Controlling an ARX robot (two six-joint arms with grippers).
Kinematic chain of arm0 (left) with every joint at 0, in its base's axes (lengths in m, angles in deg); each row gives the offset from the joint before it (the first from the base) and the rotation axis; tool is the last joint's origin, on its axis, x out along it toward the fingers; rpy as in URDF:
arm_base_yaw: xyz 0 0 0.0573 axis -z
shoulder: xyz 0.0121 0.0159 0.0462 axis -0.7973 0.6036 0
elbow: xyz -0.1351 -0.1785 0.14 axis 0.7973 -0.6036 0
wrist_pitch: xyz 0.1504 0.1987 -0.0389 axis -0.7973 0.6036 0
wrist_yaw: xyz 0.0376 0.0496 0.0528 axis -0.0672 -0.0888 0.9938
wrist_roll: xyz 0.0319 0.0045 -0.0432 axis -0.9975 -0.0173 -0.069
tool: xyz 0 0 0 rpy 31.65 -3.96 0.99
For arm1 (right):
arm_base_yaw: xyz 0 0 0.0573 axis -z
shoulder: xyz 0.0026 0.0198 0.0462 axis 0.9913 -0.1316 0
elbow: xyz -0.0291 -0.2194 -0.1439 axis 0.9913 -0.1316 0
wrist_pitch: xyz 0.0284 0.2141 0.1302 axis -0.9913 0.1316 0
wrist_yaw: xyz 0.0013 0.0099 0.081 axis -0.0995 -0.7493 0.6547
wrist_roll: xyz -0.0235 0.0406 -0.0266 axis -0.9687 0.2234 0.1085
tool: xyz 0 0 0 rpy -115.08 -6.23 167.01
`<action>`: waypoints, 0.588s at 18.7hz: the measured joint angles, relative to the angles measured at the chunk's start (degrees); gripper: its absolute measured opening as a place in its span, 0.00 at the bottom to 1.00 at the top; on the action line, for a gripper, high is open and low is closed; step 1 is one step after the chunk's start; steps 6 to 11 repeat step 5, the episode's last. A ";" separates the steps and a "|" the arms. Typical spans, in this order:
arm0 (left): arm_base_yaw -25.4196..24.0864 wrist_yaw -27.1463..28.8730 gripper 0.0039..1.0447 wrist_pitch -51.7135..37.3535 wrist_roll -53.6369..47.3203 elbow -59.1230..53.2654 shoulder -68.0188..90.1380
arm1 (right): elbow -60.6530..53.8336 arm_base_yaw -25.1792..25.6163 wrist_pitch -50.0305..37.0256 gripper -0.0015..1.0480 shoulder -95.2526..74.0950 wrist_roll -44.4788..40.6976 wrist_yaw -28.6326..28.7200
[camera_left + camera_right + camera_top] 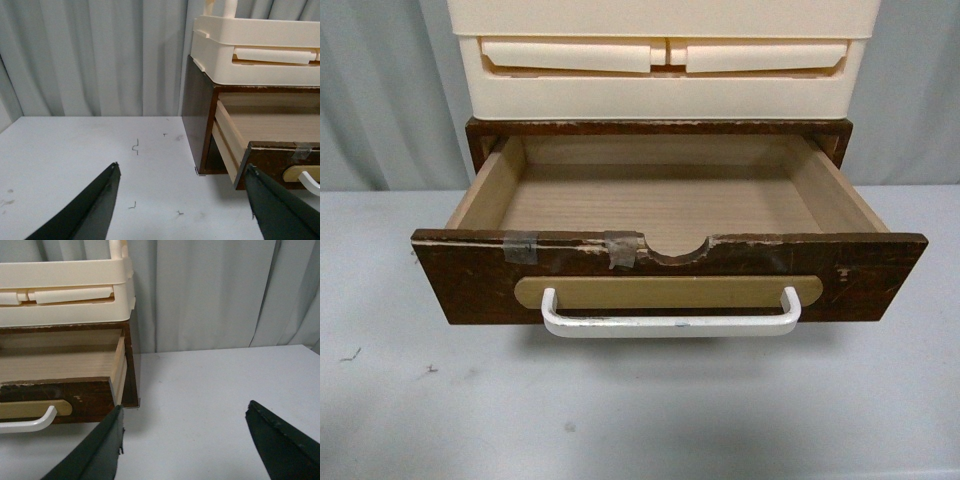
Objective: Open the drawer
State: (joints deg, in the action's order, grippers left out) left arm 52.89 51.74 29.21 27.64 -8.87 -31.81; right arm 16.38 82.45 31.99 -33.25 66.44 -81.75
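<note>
in the centre of the front view the drawer (670, 275) stands pulled well out of its dark brown cabinet (660, 127), its light wood inside bare. its white handle (670, 322) sits on a tan oval plate (668, 291), and grey tape (622, 249) lies beside the half-round notch in the top edge. cream plastic drawers (663, 70) rest on the cabinet. all stands on a pale table (640, 410) before a grey curtain (380, 90). the left gripper (185, 205) and the right gripper (185, 445) both hang with fingers apart, clear of the drawer, holding nothing.
</note>
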 joint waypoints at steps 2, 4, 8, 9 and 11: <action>0.00 0.00 0.96 0.00 -0.04 0.00 0.00 | 0.00 0.00 0.00 0.95 0.00 0.02 0.00; 0.00 -0.02 0.93 0.00 -0.04 0.00 0.00 | 0.00 0.00 0.00 0.93 0.00 0.00 0.00; 0.00 0.00 0.94 0.00 -0.04 0.00 0.00 | 0.00 0.00 0.00 0.94 0.00 0.00 0.00; 0.00 0.00 0.94 0.00 -0.04 0.00 0.00 | 0.00 0.00 0.00 0.94 0.00 0.00 0.00; 0.00 0.00 0.94 0.00 -0.04 0.00 0.00 | 0.00 0.00 0.00 0.94 0.00 0.00 0.00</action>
